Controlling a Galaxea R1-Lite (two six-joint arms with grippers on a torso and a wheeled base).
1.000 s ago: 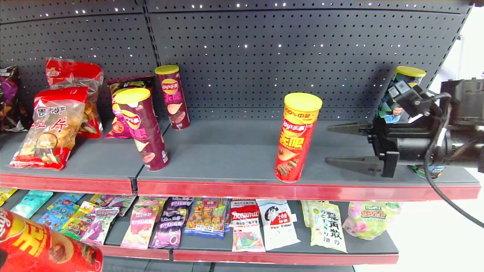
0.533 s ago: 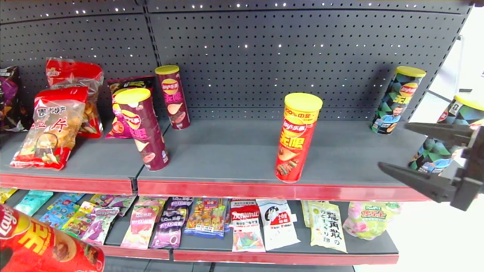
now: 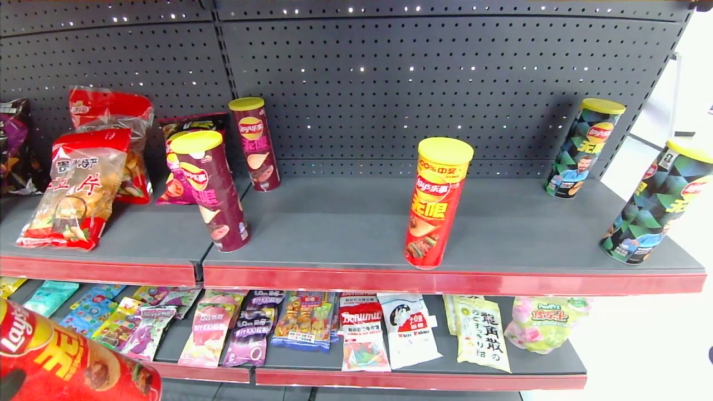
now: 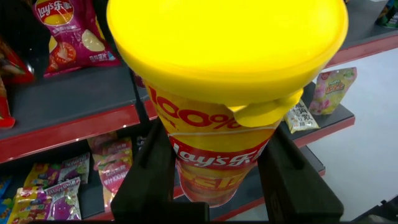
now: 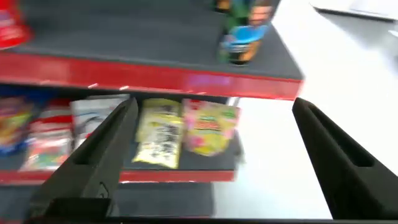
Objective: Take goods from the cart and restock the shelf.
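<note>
Near left, low: left gripper (image 4: 217,171) clenched a tilted red can (image 3: 61,362). The bare stretch of shelf (image 3: 345,223) lay up and right of it, left arm nearer. The right gripper (image 5: 217,155) hung released and empty off the shelf's right end.

Looks past the right gripper (image 5: 214,106), spread wide, at a red-edged shelf (image 5: 155,79) bearing a can (image 5: 242,37), snack bags (image 5: 208,127) beneath.

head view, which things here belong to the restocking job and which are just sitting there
Job:
red can in the left gripper; top shelf to fill.

Just there:
standing red can, purple cans, black-green cans, crisp bags, lower-shelf packets.
</note>
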